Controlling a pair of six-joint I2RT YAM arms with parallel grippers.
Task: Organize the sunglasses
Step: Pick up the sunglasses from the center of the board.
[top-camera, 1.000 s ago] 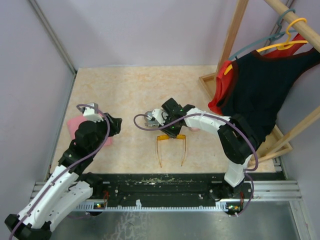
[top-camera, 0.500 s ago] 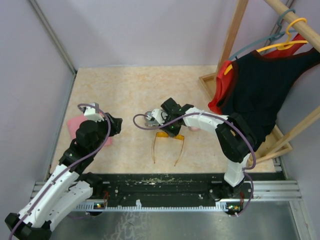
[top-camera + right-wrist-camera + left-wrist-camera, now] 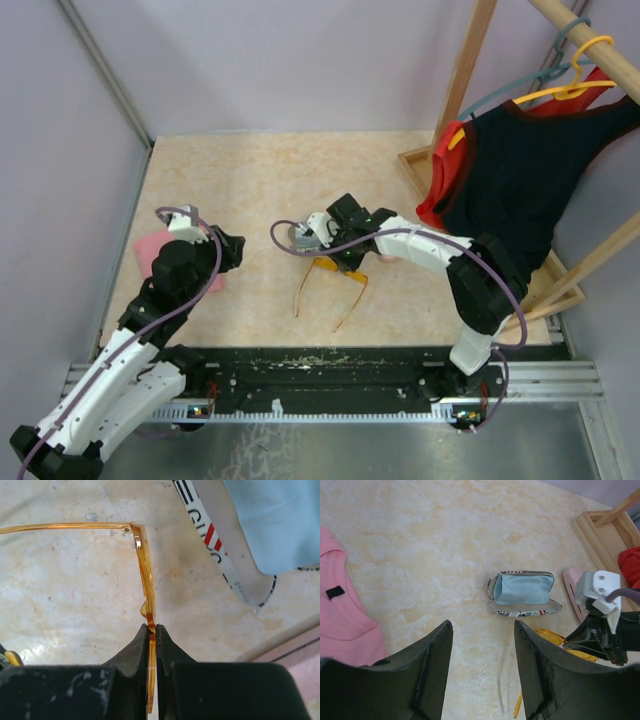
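Note:
The orange translucent sunglasses (image 3: 324, 267) are held at mid-table, their thin arms unfolded and pointing toward the near edge. My right gripper (image 3: 343, 262) is shut on the frame's front edge. In the right wrist view the fingertips (image 3: 152, 630) pinch the orange frame (image 3: 145, 575). The glasses also show in the left wrist view (image 3: 552, 637). The black-and-white printed case (image 3: 524, 594) lies open just beyond them, showing light blue lining (image 3: 260, 525). My left gripper (image 3: 482, 625) is open and empty, hovering left of the glasses (image 3: 225, 250). The black-framed pair is out of view.
A pink cloth (image 3: 150, 250) lies at the left under my left arm. The pink oblong case (image 3: 572, 587) lies right of the printed case. A wooden rack (image 3: 470, 70) with hung black and red clothes stands at the right.
My right gripper has turned the orange sunglasses, so their arms now swing toward the near left, and has shifted them slightly left. The left arm has not moved.

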